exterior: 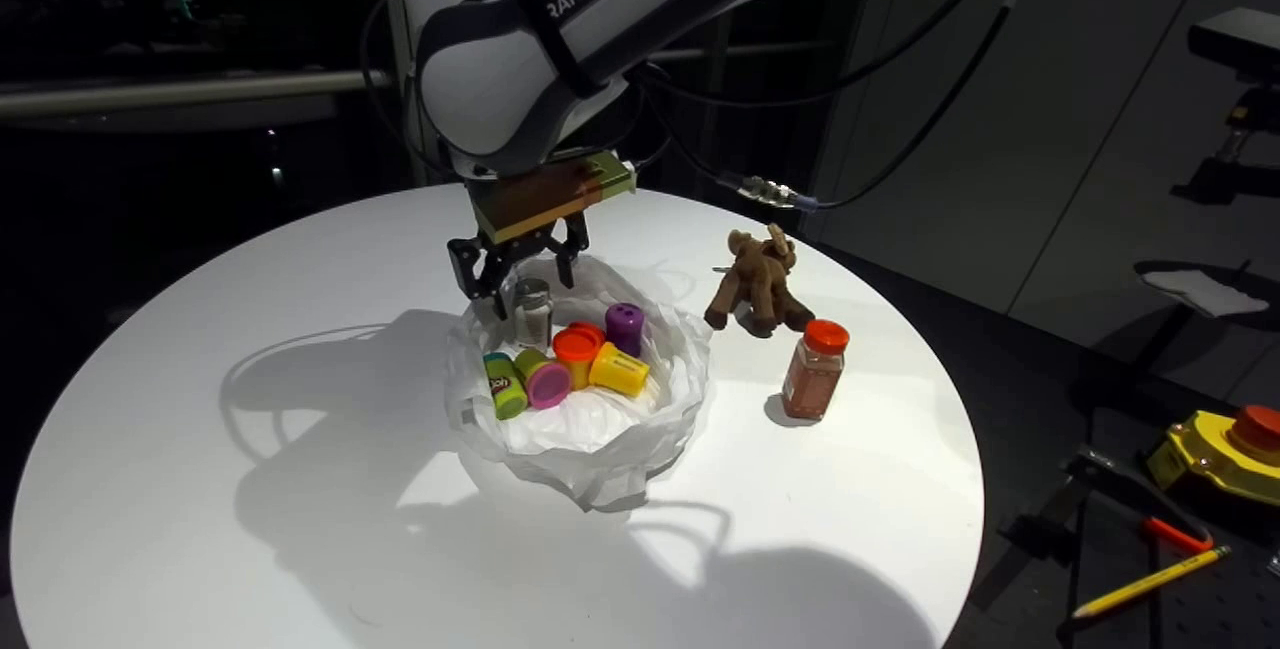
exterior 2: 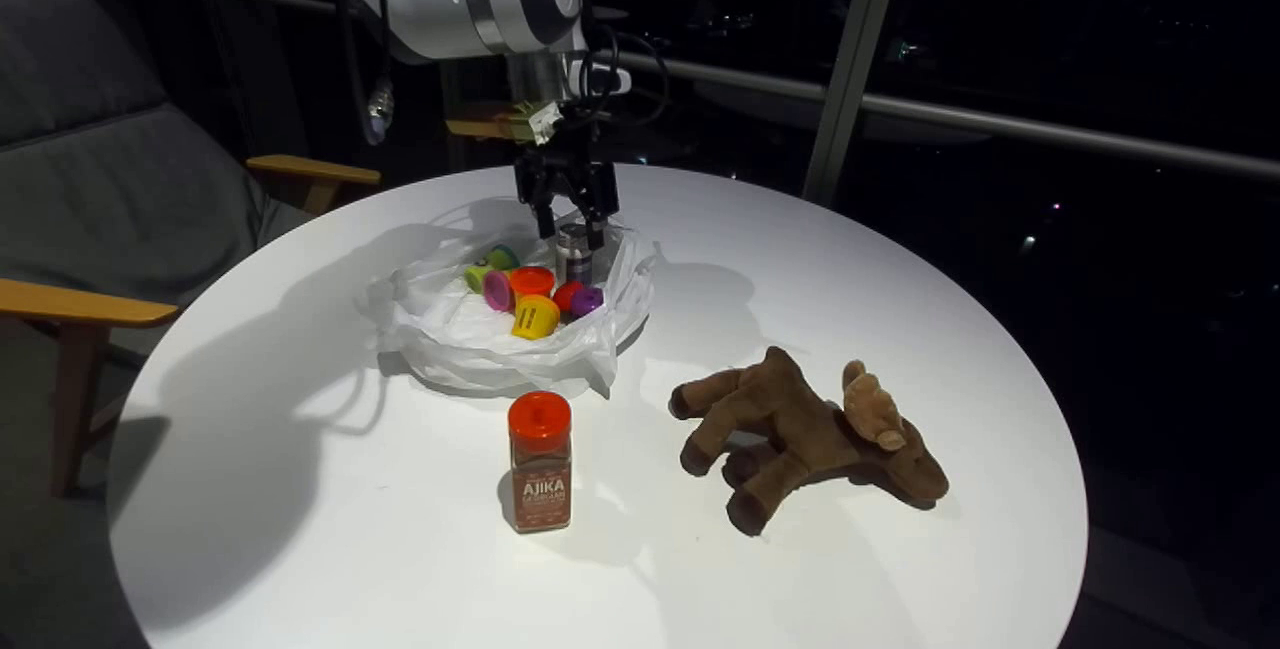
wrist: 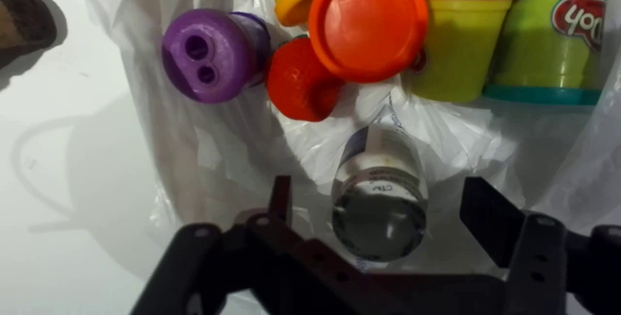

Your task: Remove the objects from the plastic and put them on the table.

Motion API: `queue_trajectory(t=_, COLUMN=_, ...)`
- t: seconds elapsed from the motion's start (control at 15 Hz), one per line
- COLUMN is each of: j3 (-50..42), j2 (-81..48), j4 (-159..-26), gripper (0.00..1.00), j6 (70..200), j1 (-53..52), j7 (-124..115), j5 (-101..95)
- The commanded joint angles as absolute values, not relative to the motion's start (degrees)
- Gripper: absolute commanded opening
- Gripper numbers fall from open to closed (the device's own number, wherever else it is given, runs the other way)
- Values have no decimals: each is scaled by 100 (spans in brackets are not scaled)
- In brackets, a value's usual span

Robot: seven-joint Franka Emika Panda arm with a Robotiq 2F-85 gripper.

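- The thin white plastic bag (exterior: 590, 474) lies spread open on the round white table (exterior: 860, 509), its crumpled rim standing up around the things inside it.
- The black Robotiq gripper (wrist: 377, 197) hangs over one side of the bag, its fingers spread wide to either side of a clear labelled jar (wrist: 381, 164); gaps show on both flanks of the jar, so it has hold of nothing.
- That jar stands inside the bag, near its wall.
- Also within the bag: a purple two-hole pencil sharpener (wrist: 208, 55), a rounded red piece (wrist: 298, 82) beside it, an orange-red-lidded tub (wrist: 368, 24), a yellow tub (exterior: 620, 371), a pink-lidded yellow-green tub (wrist: 453, 43) and a lime Play-Doh tub (wrist: 538, 38).
- Outside the bag, to its right in both exterior views, a brown plush moose (exterior 2: 800, 424) lies on the table.
- A red-capped Ajika jar (exterior 2: 541, 474) stands upright on the table in front of the bag in an exterior view.
- Well left of the bag there, past the table, is a grey armchair (exterior 2: 85, 169).
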State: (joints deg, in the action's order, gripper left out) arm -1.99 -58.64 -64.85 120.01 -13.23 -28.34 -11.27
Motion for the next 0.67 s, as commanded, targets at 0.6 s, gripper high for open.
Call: queue_trajectory(t=0.6, j3=-261, j2=-5773, j4=-6033, gripper=20, j6=11299, j1=-1431, j7=-2778, j5=-820)
